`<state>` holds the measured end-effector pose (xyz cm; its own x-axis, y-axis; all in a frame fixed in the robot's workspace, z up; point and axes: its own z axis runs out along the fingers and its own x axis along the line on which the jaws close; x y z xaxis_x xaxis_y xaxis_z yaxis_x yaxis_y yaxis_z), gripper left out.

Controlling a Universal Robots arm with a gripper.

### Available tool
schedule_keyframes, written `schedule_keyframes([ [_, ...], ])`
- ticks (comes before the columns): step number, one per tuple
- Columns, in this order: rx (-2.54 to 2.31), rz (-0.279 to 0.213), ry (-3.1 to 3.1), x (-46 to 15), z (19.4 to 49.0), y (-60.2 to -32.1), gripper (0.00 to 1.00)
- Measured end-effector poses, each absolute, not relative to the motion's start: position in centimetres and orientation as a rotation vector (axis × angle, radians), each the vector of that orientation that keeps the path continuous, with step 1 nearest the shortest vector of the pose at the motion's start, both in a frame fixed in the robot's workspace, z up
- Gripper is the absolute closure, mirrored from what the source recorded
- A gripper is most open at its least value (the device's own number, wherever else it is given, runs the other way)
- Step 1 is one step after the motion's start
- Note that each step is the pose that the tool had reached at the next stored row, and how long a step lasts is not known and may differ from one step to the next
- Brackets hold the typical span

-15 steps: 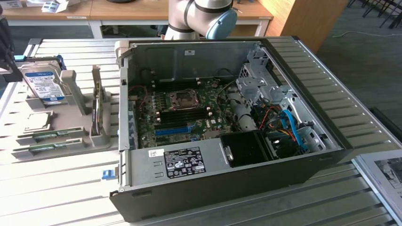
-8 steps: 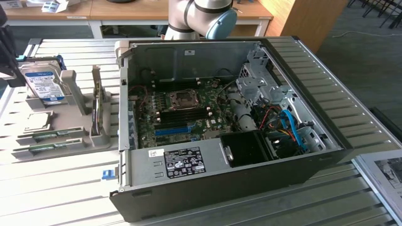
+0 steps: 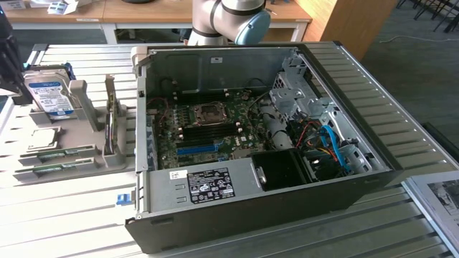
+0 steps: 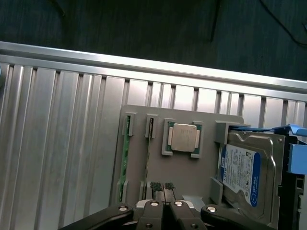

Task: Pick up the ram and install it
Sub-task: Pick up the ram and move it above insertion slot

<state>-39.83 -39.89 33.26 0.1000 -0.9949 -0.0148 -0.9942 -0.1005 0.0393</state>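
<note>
The ram (image 4: 124, 158) is a thin green stick standing on edge in a slot of the grey holder (image 4: 192, 177). A second green stick (image 4: 149, 143) stands in the slot beside it. In the exterior view both sticks (image 3: 56, 156) (image 3: 51, 169) lie at the holder's near end, on the exterior view's left. My gripper (image 4: 162, 187) hangs over the holder, shut with nothing between its fingertips (image 4: 156, 186), close to the second stick's end and just off the CPU (image 4: 183, 137). The open computer case (image 3: 373, 177) shows its motherboard (image 3: 208, 129) with dark memory slots.
A blue-labelled hard drive (image 3: 49, 94) stands in the holder's far end, and a thin board (image 3: 109, 126) stands upright next to the case wall. The robot arm's joint (image 3: 233, 19) rises behind the case. The slatted metal table (image 3: 64, 215) ends near the holder.
</note>
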Motion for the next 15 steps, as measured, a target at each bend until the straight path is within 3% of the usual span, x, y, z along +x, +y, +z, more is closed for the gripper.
schedule_keyframes([
  [15, 2.316, -0.056, -2.095, -39.9, 30.6, -39.9, 0.9],
])
